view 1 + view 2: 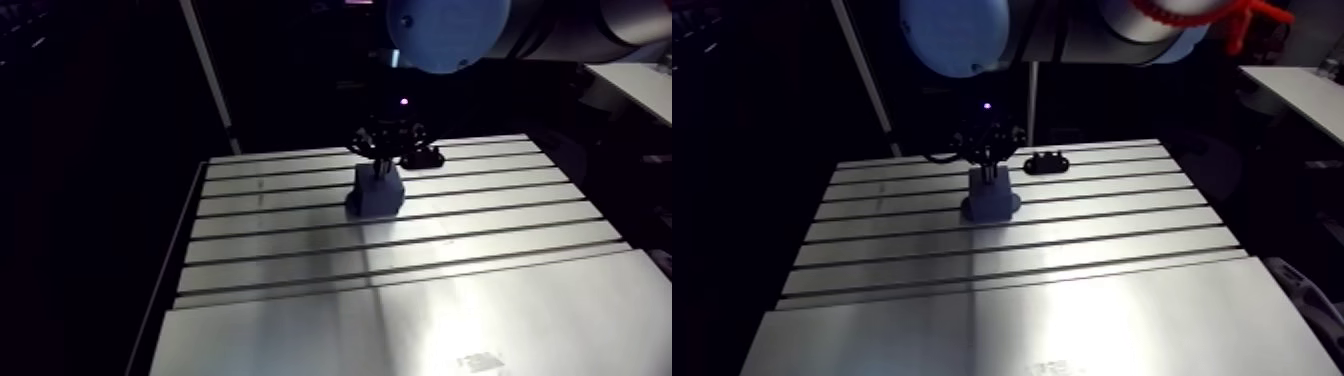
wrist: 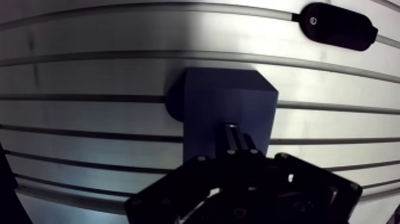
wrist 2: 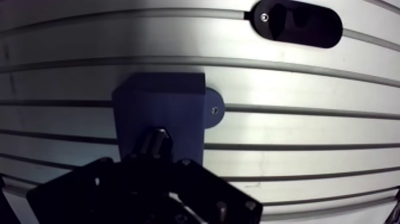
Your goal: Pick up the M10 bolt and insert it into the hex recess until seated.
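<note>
Arm view: the gripper (image 1: 381, 168) stands straight over a dark blue block (image 1: 377, 196) on the slotted table (image 1: 300, 250), its tips at the block's top face. Wrist view: the gripper pinches the M10 bolt (image 3: 156, 142), which hangs just above or at the block's top. The hex recess is hidden beneath it. The pickup looks done. Seating and release seem left.

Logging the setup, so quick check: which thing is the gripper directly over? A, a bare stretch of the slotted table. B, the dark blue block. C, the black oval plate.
B: in the wrist view the gripper sits right over the dark blue block, while the black oval plate lies apart, ahead of it on the table.
</note>
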Robot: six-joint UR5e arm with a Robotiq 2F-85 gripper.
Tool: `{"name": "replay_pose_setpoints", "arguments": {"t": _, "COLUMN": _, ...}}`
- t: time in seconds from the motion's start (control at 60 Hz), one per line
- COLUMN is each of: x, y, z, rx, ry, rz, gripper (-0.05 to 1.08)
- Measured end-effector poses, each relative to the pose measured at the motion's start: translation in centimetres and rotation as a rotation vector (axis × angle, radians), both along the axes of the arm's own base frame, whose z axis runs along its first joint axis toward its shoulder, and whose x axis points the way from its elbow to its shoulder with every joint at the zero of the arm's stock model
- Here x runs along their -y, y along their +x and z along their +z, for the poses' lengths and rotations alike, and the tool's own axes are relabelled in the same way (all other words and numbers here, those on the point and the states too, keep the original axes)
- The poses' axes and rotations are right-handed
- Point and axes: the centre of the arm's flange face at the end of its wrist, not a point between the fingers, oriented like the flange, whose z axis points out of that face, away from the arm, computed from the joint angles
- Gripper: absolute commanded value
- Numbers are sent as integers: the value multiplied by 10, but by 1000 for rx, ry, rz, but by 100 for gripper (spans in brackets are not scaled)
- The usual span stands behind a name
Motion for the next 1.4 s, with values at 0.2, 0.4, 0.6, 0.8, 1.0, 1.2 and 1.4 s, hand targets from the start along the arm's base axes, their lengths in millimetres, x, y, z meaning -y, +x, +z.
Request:
{"name": "replay_pose_setpoints", "arguments": {"t": 0.2, "x": 0, "y": 1, "z": -1, "rx": 3, "ry": 0, "rz": 1, "gripper": 108}}
{"name": "replay_pose_setpoints", "arguments": {"t": 0.4, "x": 0, "y": 1, "z": -3, "rx": 5, "ry": 0, "rz": 2, "gripper": 108}}
{"name": "replay_pose_setpoints", "arguments": {"t": 0.6, "x": 0, "y": 1, "z": -5, "rx": 9, "ry": 0, "rz": 8, "gripper": 108}}
{"name": "replay_pose_setpoints", "arguments": {"t": 0.8, "x": 0, "y": 2, "z": -6, "rx": 10, "ry": 0, "rz": 11, "gripper": 108}}
{"name": "replay_pose_setpoints", "arguments": {"t": 1.0, "x": 0, "y": 2, "z": -6, "rx": 11, "ry": -1, "rz": 11, "gripper": 108}}
{"name": "replay_pose_setpoints", "arguments": {"t": 1.2, "x": 0, "y": 2, "z": -6, "rx": 12, "ry": -4, "rz": 12, "gripper": 108}}
{"name": "replay_pose_setpoints", "arguments": {"t": 1.4, "x": 0, "y": 0, "z": 0, "rx": 4, "ry": -3, "rz": 13, "gripper": 108}}
